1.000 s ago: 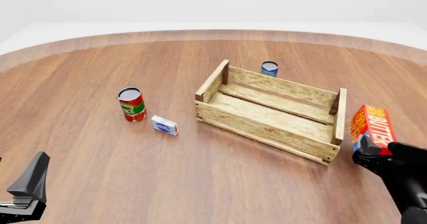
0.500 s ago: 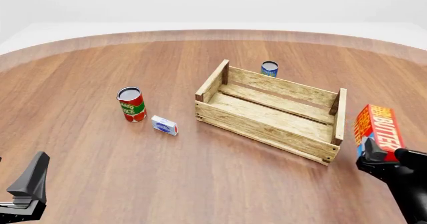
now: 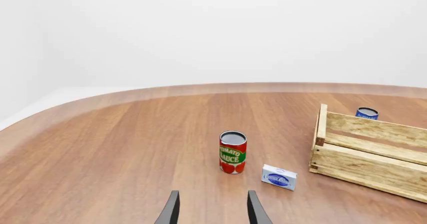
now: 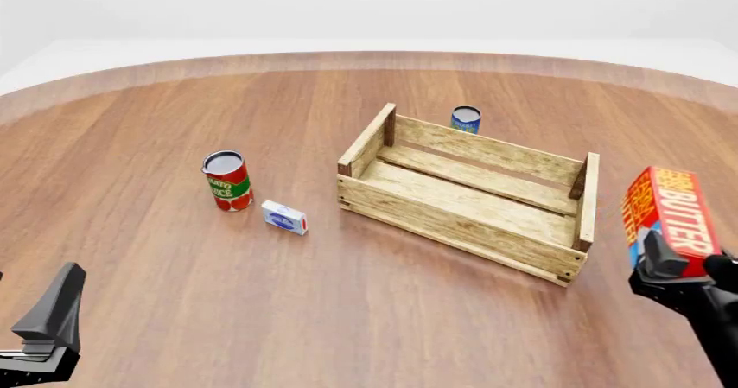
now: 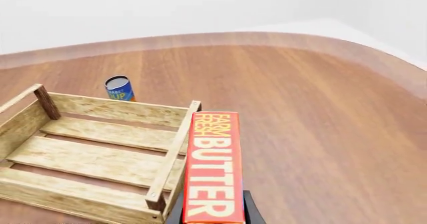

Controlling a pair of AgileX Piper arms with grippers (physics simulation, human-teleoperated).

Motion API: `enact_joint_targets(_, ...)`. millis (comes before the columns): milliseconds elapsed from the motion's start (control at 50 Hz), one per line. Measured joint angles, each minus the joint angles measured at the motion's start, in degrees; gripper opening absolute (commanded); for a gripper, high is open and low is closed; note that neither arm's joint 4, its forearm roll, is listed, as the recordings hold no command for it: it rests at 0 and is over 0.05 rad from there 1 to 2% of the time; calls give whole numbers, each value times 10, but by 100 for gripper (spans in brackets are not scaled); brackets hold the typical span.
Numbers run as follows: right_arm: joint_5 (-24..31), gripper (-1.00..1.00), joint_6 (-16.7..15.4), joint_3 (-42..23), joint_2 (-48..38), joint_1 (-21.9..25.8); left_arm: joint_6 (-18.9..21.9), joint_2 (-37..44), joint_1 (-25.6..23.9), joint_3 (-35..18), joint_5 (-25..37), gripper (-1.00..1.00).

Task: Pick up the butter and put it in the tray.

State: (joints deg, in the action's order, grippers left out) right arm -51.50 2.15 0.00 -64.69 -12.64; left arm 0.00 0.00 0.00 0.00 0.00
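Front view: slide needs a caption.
Right gripper holds the butter aloft beside the tray; left gripper idle.

Round-edged wooden table (image 4: 346,319) carrying: slatted tray (image 4: 471,191) centre-right, blue can (image 4: 465,118) just behind it, tomato sauce can (image 4: 227,181) centre-left, small blue-white box (image 4: 283,217) beside that can.

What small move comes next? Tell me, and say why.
Probably lift the butter a little higher, before it goes over the tray. The right end effector holds it lifted off the table, beyond the tray's right end wall, and the tray's inside is bare, so nothing blocks a release there.
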Motion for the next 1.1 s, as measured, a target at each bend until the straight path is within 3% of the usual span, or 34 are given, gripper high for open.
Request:
enact_joint_targets(700, 259, -100, -12, -63, 226, 25, 0, 0, 0, 0, 0, 100)
enact_joint_targets(1100, 348, -100, -15, -110, 277, 55, 0, 0, 0, 0, 0, 100)
